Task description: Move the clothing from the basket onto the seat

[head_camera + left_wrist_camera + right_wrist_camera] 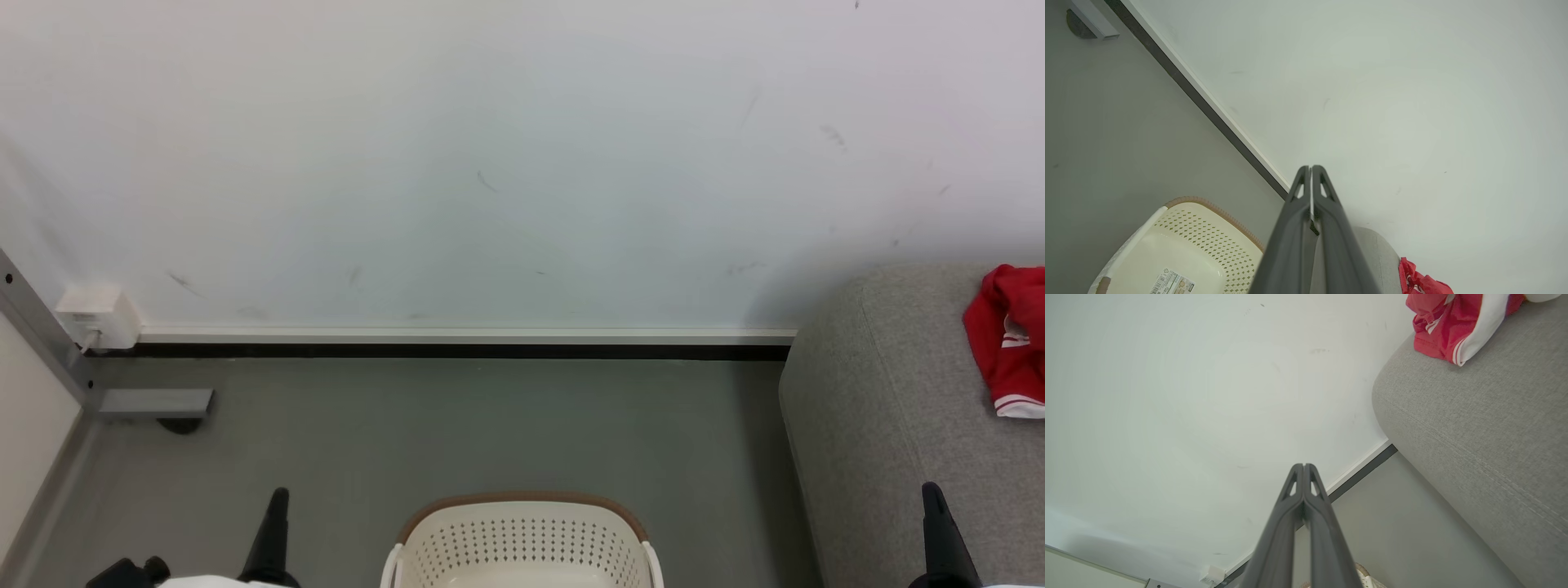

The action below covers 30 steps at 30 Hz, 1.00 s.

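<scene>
Red sportswear-type clothing with white stripe trim [1006, 339] lies bunched on the large grey fabric-upholstered sofa seat [882, 425]. It sits on the seat's top surface, in from the rounded end and toward the wall-side edge.

The cream perforated plastic laundry basket with a brown rim band [522, 496] stands on the grey floor [408, 425], off the seat's end and apart from it. In the left wrist view the part of its bottom that shows is bare except for a printed label [1171, 282]. The rest of the interior is out of frame.

Left gripper [279, 495] has its fingers pressed together on nothing, pointing roughly level beside the basket. Right gripper [931, 490] is the same, fingers together and empty, over the seat's front edge.

Judgement: transfer looks finished or nearly so, with the arms at rest. The next move calls for a look down into the basket to confirm nothing is left. If a garment is there, the fingers must part, reach in, pinch a fold and carry it across to the seat.
</scene>
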Motion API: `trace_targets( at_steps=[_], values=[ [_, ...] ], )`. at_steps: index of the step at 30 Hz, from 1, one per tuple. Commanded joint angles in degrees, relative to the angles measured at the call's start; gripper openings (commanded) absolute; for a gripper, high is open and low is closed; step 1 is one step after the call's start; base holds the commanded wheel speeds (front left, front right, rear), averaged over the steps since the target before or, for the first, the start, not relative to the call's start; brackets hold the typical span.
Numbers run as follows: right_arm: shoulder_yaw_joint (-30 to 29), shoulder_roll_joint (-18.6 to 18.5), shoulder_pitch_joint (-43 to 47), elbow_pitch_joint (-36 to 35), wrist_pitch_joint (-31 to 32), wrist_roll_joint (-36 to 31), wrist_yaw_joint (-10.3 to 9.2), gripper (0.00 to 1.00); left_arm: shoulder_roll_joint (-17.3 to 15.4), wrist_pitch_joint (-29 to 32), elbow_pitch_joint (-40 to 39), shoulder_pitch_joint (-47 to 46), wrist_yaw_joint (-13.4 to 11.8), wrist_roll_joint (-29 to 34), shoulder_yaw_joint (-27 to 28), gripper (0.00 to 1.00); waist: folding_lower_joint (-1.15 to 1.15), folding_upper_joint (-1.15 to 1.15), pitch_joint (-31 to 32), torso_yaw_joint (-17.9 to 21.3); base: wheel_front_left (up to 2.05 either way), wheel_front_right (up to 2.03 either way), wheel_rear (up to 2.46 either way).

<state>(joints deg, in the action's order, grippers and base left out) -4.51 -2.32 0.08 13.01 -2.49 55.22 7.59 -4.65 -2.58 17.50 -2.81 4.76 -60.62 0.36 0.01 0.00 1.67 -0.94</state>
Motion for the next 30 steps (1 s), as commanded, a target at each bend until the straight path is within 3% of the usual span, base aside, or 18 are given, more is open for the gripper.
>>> trace_targets(
  at_steps=[1, 30],
  values=[
    [-0.41, -0.61, -1.19, -0.26, 0.37, 1.99, -0.08, 0.0, -0.19, 0.41, -0.88, -1.28, 0.4, -1.8, 0.6, 0.0, -0.01, 0.0, -0.03, 0.02, 0.0, 0.0, 0.0],
    [-1.24, -0.73, -4.06, 0.55, 4.59, 18.83, -0.11, 0.0, 0.77, 4.57, -2.07, -2.73, 1.52, -16.04, 3.4, 0.0, -0.01, 0.0, -0.69, 0.39, 0.0, 0.0, 0.0]
  ],
)
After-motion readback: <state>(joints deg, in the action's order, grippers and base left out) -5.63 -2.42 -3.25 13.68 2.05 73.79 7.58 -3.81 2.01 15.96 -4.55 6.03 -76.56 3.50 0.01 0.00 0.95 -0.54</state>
